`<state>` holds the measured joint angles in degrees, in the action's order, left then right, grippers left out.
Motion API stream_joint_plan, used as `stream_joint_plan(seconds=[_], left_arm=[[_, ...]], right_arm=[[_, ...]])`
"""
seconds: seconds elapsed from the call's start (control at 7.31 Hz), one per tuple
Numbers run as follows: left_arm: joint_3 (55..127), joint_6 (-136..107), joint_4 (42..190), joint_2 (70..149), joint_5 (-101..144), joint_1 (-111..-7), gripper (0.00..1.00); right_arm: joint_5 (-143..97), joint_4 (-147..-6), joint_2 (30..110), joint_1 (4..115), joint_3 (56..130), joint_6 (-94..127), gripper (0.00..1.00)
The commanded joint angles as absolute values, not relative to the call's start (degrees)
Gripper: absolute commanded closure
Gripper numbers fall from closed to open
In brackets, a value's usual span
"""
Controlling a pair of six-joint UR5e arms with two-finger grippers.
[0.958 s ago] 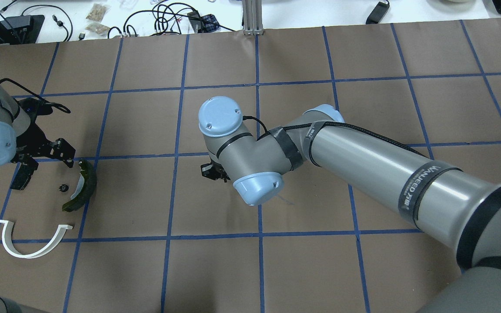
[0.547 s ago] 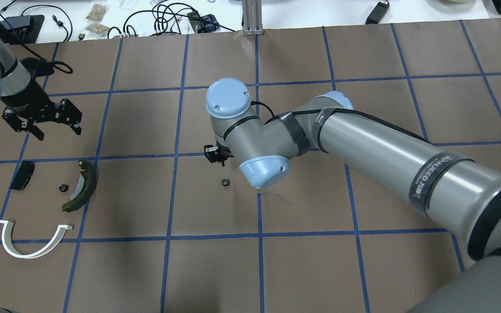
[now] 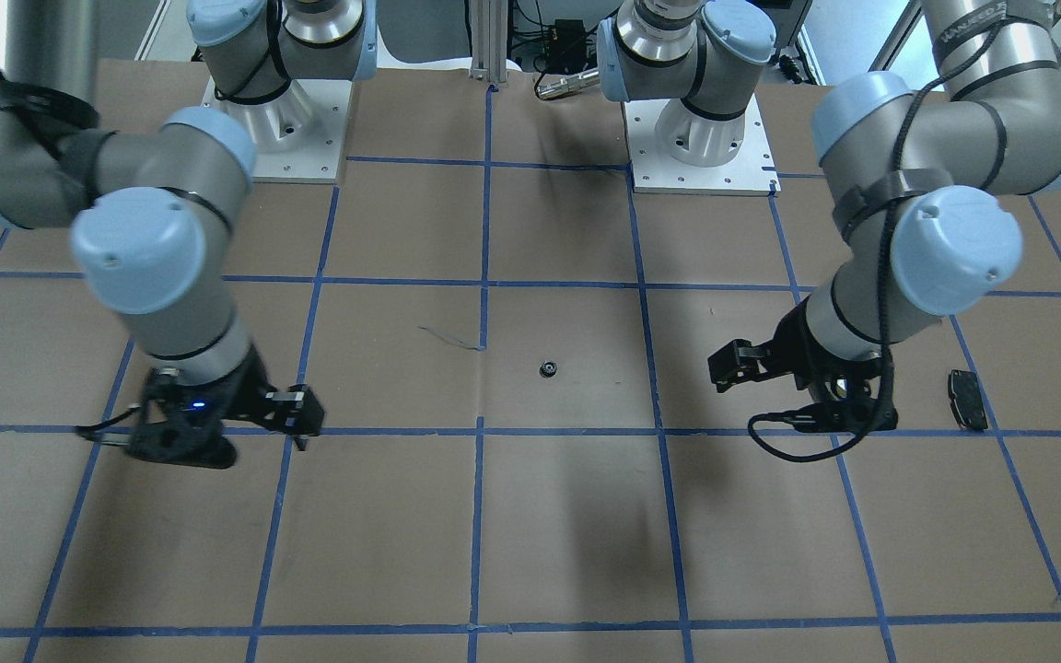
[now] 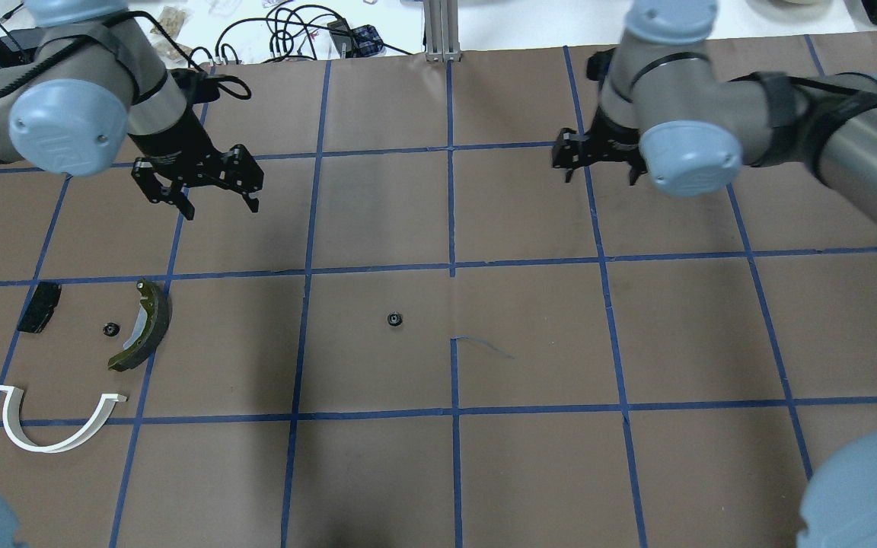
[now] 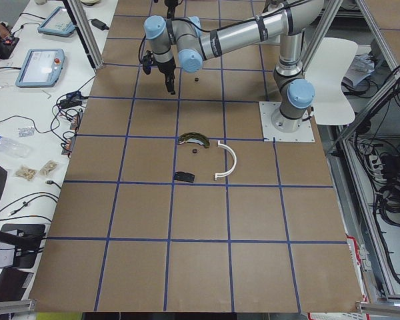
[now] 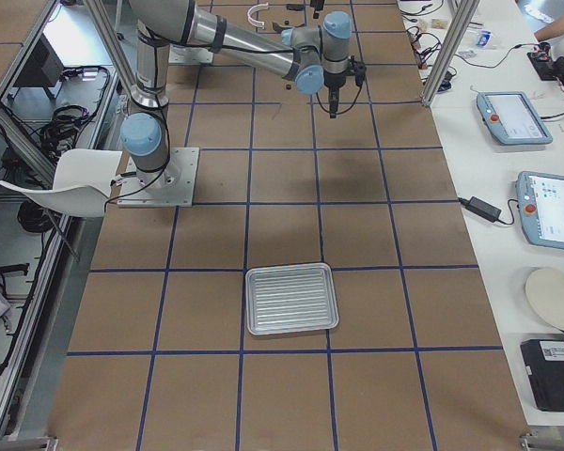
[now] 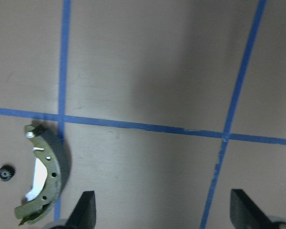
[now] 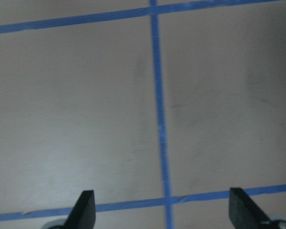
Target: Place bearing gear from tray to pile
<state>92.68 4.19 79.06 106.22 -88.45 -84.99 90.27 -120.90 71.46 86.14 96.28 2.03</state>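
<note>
Bearing gear (image 4: 393, 319) alone, right end effector (image 4: 600, 178) released and now far off; left end effector (image 4: 220, 211) released.

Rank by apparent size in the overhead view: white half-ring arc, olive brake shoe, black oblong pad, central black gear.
Largest first:
white half-ring arc
olive curved brake shoe
black oblong pad
small central black gear

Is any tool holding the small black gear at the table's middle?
No, the gear lies alone on the table, nothing touching it.
</note>
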Motion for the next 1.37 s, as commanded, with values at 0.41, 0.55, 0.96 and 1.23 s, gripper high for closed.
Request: stream_joint_plan(seconds=[0.41,0.55,0.96,1.23], left_arm=[[100.3,-5.4,64.7,111.5,-86.8,-101.1,0.00],[102.7,-7.7,60.9,112.3,-86.9,-102.8,0.00],[108.4,-8.7,56.3,112.6,-87.2,-105.6,0.22],[109.8,-8.8,56.1,112.4,-87.0,-105.6,0.35]], right_arm=[[92.1,-100.9,88.9,80.9,95.7,-5.0,0.00],[92.0,-99.6,89.8,86.2,96.1,2.0,0.00],[91.3,-99.1,91.3,93.5,96.7,4.6,0.00],[91.7,-97.0,92.5,92.6,95.6,-0.7,0.00]])
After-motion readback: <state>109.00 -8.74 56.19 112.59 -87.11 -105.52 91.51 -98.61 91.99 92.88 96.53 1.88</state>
